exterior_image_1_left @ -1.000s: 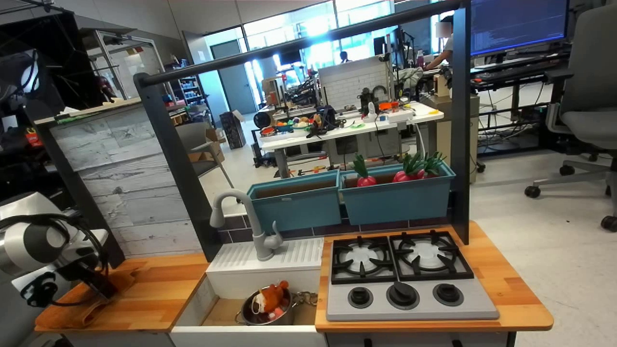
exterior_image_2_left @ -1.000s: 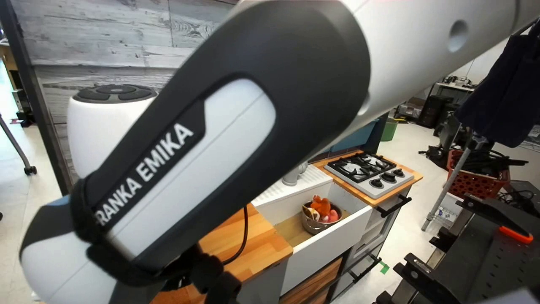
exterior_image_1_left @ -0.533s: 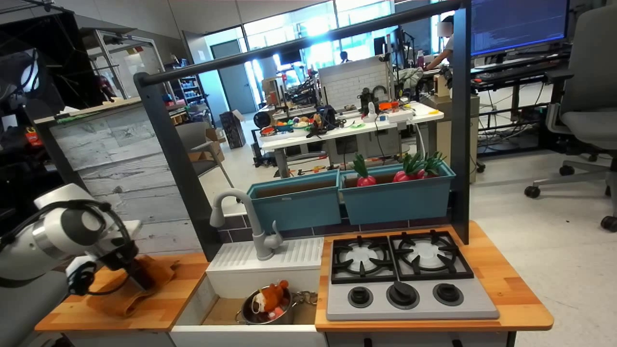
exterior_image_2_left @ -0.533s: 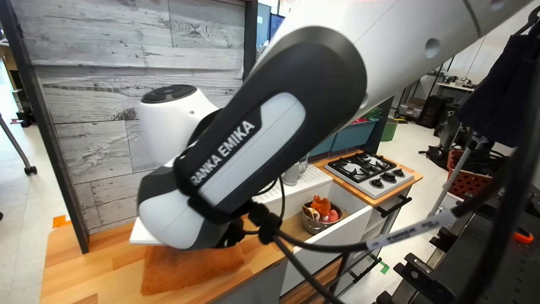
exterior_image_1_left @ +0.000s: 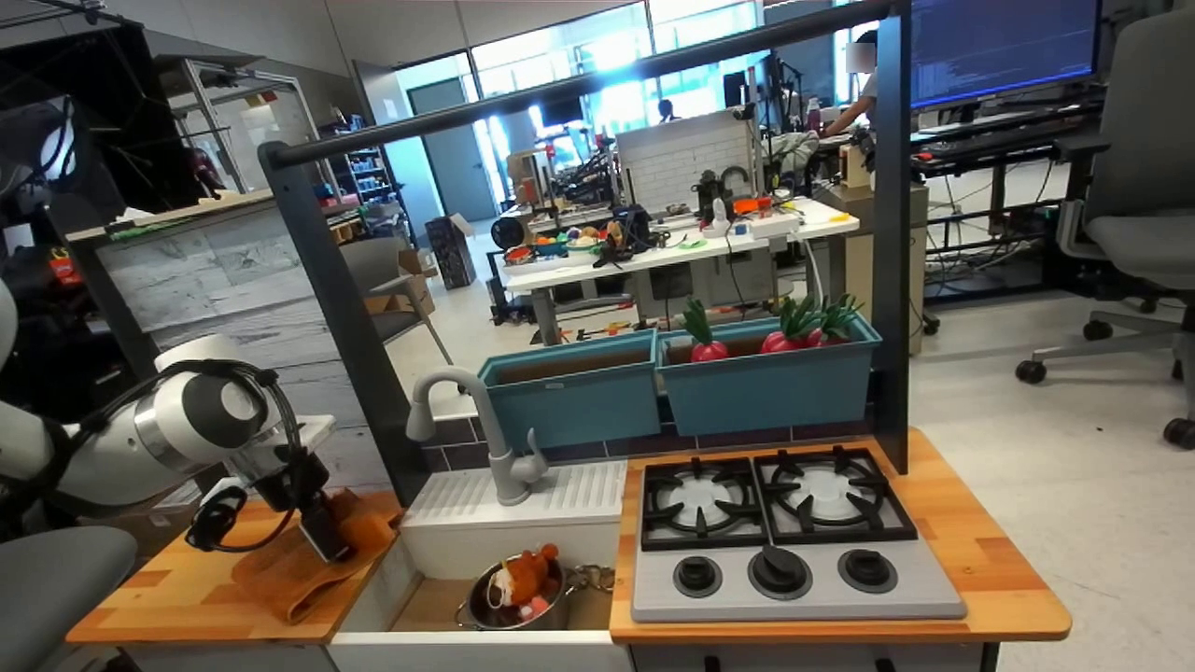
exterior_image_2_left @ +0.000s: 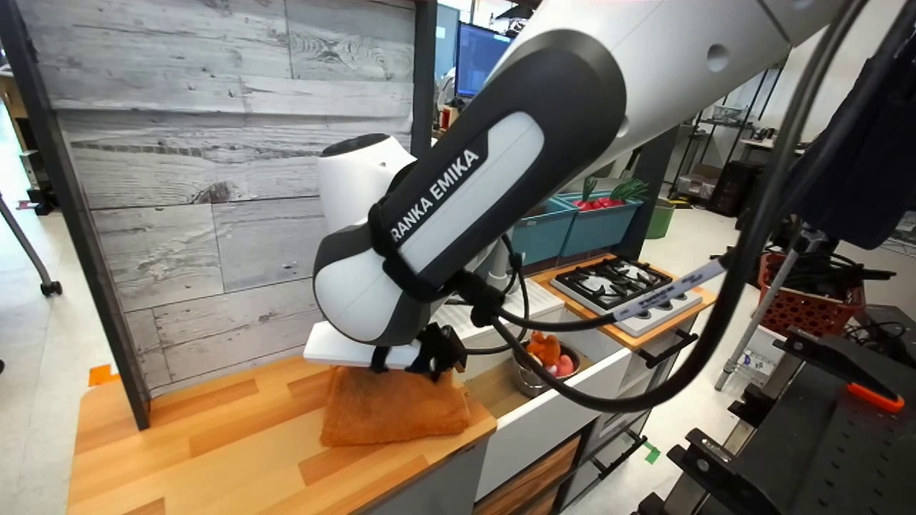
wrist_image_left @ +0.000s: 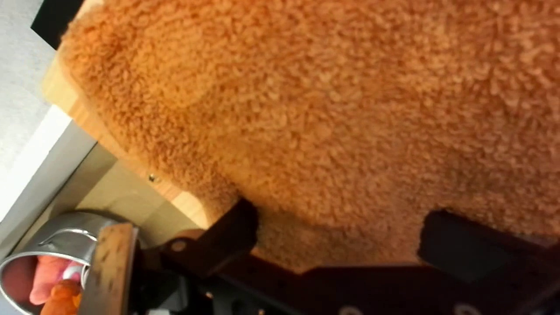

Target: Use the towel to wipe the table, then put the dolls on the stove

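Note:
The orange-brown towel [exterior_image_1_left: 280, 579] lies on the wooden table [exterior_image_1_left: 140, 602] left of the sink, its right end at the basin's edge. It also shows in an exterior view [exterior_image_2_left: 401, 411] and fills most of the wrist view [wrist_image_left: 306, 109]. My gripper [wrist_image_left: 339, 221] presses down on it, fingers wide apart, with towel showing between them. In an exterior view the gripper [exterior_image_1_left: 331, 551] is tilted onto the towel. The dolls [exterior_image_1_left: 527, 574], orange, white and pink, sit in a metal pot in the sink. The grey stove [exterior_image_1_left: 822, 607] has black grates and knobs and bears no dolls.
The white sink [exterior_image_1_left: 481, 638] holds the pot [exterior_image_1_left: 560, 611] and a chain-like metal thing [exterior_image_1_left: 593, 577]. A grey faucet [exterior_image_1_left: 504, 457] stands behind. A dark post [exterior_image_1_left: 345, 327] rises at the table's back. Teal planters [exterior_image_1_left: 574, 406] hang behind the sink and stove.
My gripper and the towel have slid together across the table from its far left end to the sink's edge. The pot, dolls and stove have not moved.

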Robot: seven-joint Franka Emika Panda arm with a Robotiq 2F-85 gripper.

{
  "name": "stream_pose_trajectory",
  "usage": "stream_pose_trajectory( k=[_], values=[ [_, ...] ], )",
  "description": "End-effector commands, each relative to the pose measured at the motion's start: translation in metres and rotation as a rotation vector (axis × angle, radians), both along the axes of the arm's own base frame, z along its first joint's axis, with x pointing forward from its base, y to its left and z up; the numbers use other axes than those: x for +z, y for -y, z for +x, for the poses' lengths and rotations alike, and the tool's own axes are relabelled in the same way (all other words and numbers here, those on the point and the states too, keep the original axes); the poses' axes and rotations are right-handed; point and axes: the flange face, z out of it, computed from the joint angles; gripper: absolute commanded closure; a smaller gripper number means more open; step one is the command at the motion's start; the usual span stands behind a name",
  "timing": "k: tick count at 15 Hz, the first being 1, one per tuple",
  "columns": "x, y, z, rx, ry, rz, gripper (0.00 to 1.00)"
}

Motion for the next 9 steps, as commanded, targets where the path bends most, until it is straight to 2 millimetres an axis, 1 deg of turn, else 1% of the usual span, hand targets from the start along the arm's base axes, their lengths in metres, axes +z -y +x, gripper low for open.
stream_pose_trajectory(
  k=[1,4,6,7,8,9],
  values=[
    [0.003,-0.048,-0.033,0.138,-0.042,0.020,0.00],
    [0.025,-0.078,-0.054,0.245,-0.036,0.027,0.00],
    [0.045,-0.087,-0.064,0.350,-0.017,0.059,0.00],
    [0.055,-0.085,-0.067,0.420,-0.016,0.061,0.00],
    [0.065,-0.077,-0.068,0.474,-0.036,0.071,0.00],
    [0.074,-0.066,-0.063,0.527,-0.047,0.079,0.00]
  ],
)
